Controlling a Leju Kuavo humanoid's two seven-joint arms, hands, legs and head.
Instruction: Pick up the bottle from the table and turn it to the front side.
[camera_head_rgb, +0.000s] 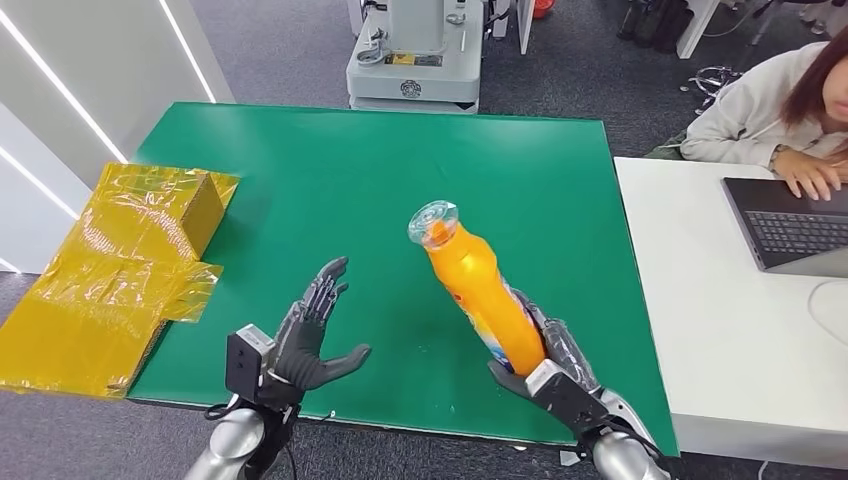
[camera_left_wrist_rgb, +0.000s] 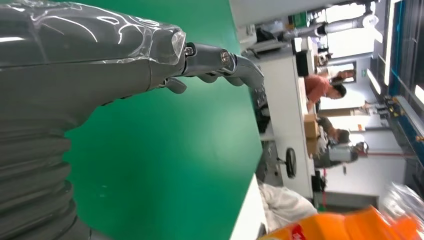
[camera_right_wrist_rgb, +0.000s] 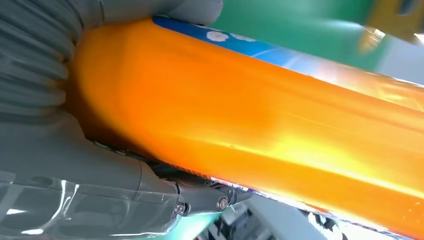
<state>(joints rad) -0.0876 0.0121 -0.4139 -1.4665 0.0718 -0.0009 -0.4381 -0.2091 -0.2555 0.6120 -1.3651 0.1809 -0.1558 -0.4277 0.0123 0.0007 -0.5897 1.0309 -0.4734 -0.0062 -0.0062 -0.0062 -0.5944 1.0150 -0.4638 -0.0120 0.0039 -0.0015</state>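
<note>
Leaning cap-up over the green table's (camera_head_rgb: 330, 170) near right corner, the orange bottle (camera_head_rgb: 480, 290) is gripped at its base by the right hand (camera_head_rgb: 550, 365). With so low a hold, turning it could let the smooth body slip or tip out. The left hand (camera_head_rgb: 315, 335) hovers nearby, fingers apart and empty.

The tall orange plastic bottle (camera_right_wrist_rgb: 260, 130) ran off the right wrist picture's edges, its label print blurred. In the head view it hid the grey right hand's (camera_head_rgb: 555, 362) palm. The left wrist view cut it to a blurred corner
</note>
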